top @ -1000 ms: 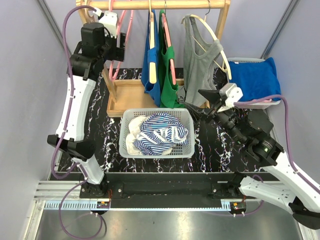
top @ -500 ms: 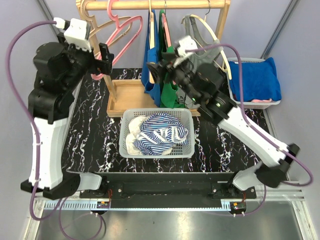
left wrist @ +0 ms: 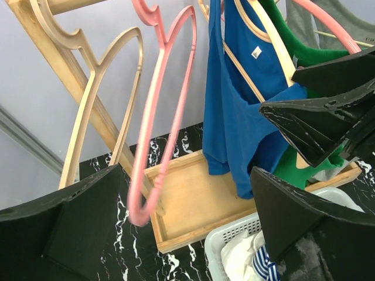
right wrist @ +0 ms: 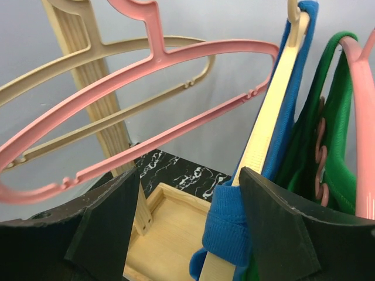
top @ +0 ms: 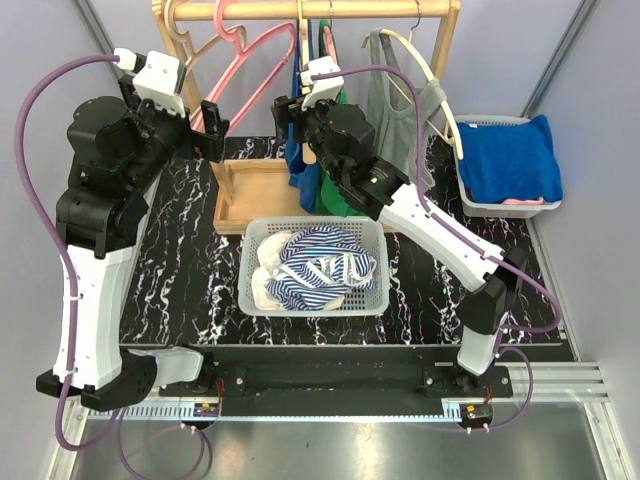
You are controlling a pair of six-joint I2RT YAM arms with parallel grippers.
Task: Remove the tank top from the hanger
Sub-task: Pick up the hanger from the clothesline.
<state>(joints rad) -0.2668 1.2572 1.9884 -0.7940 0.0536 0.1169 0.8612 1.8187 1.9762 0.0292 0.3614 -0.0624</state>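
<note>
Three tank tops hang on a wooden rail: a blue one on a wooden hanger, a green one on a pink hanger, and a grey one on a wooden hanger. My right gripper is open, just left of the blue tank top. In the right wrist view the blue shoulder and its hanger end lie between the jaws, next to the right finger. My left gripper is open; in its wrist view the low corner of an empty pink hanger hangs between the jaws.
An empty wooden hanger hangs left of the pink hanger. The rack's wooden base tray lies below. A white basket of striped and white clothes stands in front. A bin with blue cloth is at the right.
My right arm has swung from the table's right side up to the rail by the blue tank top. My left arm has drawn back and the pink hanger has swung right.
</note>
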